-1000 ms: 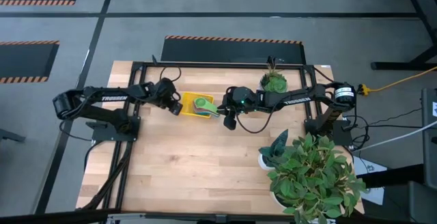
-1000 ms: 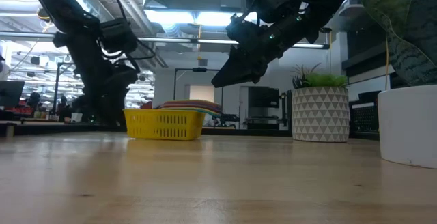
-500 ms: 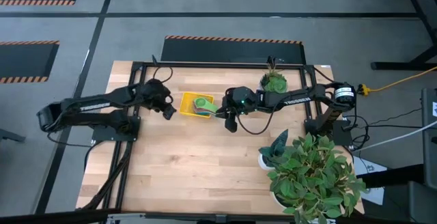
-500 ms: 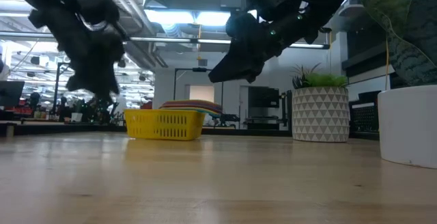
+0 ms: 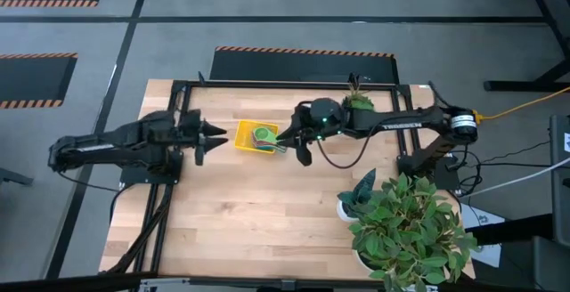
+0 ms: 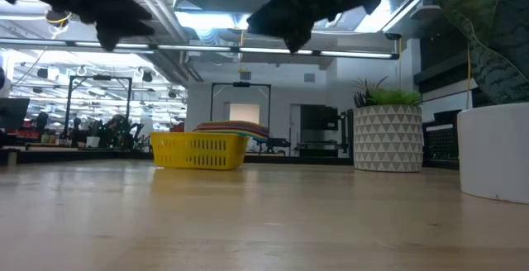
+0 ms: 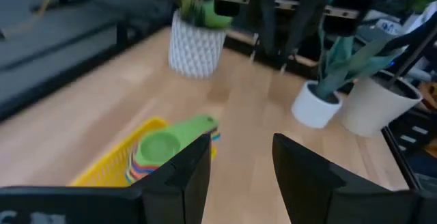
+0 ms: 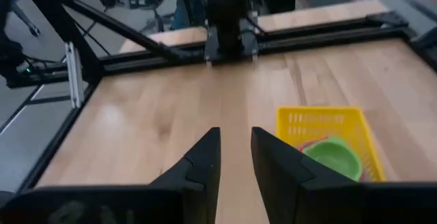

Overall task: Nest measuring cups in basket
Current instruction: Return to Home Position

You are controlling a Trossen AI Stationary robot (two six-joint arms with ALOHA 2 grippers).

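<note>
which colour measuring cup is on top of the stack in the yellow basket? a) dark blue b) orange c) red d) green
d, the green measuring cup lies uppermost in the yellow basket, as the high view and both wrist views show.

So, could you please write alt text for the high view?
Seen from above, a yellow basket holding stacked cups, green on top, sits on a wooden table. The left gripper and right gripper flank it, both empty; potted plants stand at the right.
</note>
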